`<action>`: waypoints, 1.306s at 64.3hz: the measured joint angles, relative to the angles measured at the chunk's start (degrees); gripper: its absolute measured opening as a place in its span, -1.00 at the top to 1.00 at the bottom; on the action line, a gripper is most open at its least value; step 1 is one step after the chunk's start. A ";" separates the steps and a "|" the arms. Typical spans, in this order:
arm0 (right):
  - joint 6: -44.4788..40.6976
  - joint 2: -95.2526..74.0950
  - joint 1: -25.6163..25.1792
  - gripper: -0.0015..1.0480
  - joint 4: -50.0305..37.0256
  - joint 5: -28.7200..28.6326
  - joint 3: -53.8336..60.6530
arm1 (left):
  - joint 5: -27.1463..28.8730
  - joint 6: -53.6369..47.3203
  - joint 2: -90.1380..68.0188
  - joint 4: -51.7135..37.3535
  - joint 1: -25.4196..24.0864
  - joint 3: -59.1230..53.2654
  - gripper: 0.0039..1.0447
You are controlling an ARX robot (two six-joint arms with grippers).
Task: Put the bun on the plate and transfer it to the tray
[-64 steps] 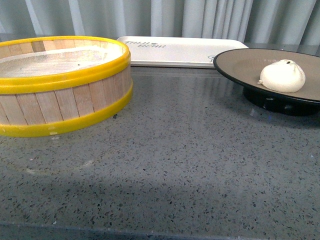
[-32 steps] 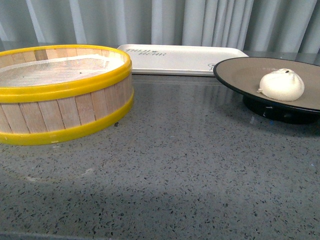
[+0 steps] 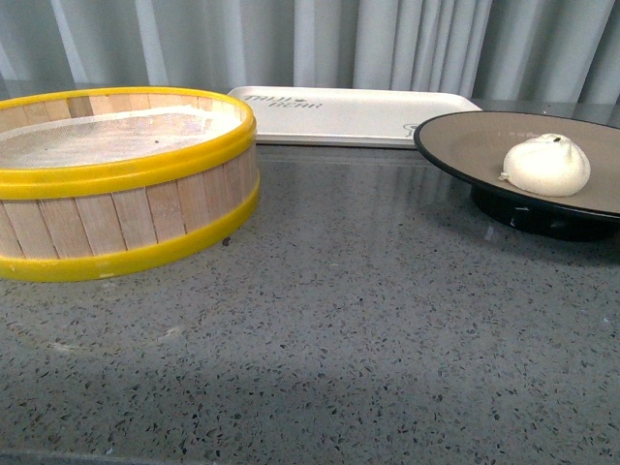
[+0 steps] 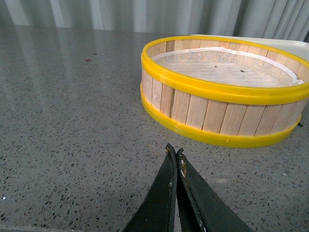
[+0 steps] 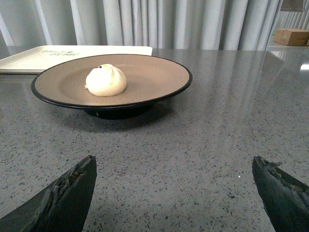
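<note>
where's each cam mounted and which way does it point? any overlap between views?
Front: on the body between the arms, facing across the table at the basket, the tray and the plate holding the bun; no arm shows.
Left wrist: on the left arm, low over the table, facing the basket; the shut left end effector shows.
Right wrist: on the right arm, low, facing the plate and bun, tray behind; the open right end effector shows.
Shared: front and right wrist both see plate, bun and tray; front and left wrist both see the basket.

Yellow-rimmed wooden steamer basket [image 3: 121, 179], grey speckled countertop [image 3: 368, 339]
</note>
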State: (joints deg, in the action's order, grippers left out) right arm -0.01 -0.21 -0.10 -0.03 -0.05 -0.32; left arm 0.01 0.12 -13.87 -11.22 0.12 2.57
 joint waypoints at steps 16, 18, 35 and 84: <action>0.00 0.00 0.00 -0.84 0.00 0.00 0.00 | 0.00 0.02 5.35 2.45 0.00 -1.07 0.93; 0.00 0.00 0.00 -0.84 0.00 0.00 0.00 | -0.04 0.00 9.20 8.15 0.00 -1.07 0.93; 0.00 0.00 0.00 -0.84 0.00 0.00 0.00 | -0.02 0.00 13.62 11.19 0.00 -1.07 0.93; -2.73 -30.62 -7.98 -0.84 -6.93 17.64 -18.82 | 0.07 0.02 13.64 11.19 0.00 -1.07 -0.87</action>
State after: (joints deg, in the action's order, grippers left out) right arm -2.74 -30.83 -8.08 -6.96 17.58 -19.14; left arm 0.08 0.14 -0.23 -0.03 0.12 1.50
